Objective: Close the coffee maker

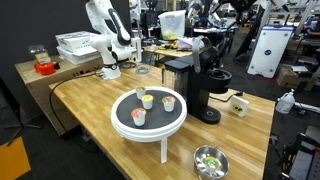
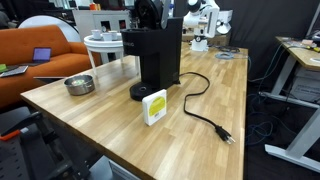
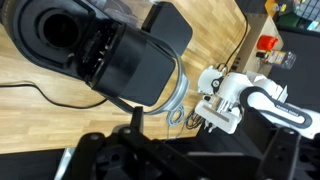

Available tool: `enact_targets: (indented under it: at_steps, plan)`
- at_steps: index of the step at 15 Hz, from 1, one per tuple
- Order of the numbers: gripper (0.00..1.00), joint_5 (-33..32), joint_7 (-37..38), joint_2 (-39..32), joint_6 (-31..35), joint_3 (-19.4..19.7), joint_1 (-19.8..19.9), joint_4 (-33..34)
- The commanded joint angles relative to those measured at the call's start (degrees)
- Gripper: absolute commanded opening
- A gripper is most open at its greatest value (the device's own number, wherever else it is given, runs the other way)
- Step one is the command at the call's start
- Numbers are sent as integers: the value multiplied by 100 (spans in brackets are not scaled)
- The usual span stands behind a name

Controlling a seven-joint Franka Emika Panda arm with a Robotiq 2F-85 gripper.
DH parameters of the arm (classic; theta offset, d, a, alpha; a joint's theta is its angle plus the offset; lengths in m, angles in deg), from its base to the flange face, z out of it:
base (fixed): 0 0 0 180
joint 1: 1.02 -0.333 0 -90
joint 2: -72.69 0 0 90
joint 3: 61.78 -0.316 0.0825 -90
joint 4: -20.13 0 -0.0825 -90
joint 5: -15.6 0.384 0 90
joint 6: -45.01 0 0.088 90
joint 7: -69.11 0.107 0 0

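Note:
The black coffee maker (image 1: 190, 88) stands on the wooden table and shows in both exterior views (image 2: 156, 60). In the wrist view (image 3: 125, 65) I look down on it from above. Its top is open, and the round pod chamber (image 3: 55, 30) is exposed at the upper left. My gripper (image 1: 207, 47) hovers just above and behind the machine's top; it also shows in an exterior view (image 2: 148, 12). Its dark fingers (image 3: 205, 150) sit apart at the bottom of the wrist view, open and holding nothing.
A round white side table (image 1: 150, 125) with small cups stands beside the machine. A metal bowl (image 1: 210, 160) (image 2: 80, 85), a yellow-white box (image 2: 153, 107) (image 1: 238, 103) and the black power cord (image 2: 205, 115) lie on the wooden table. Another robot's white arm is at the table's far end.

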Motion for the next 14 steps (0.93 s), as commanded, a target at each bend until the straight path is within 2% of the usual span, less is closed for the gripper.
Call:
enact_targets:
  at_steps: [1, 14]
  plan:
    - [100, -74, 305, -60, 144, -116, 83, 14]
    - [100, -35, 407, -106, 198, -130, 64, 30]
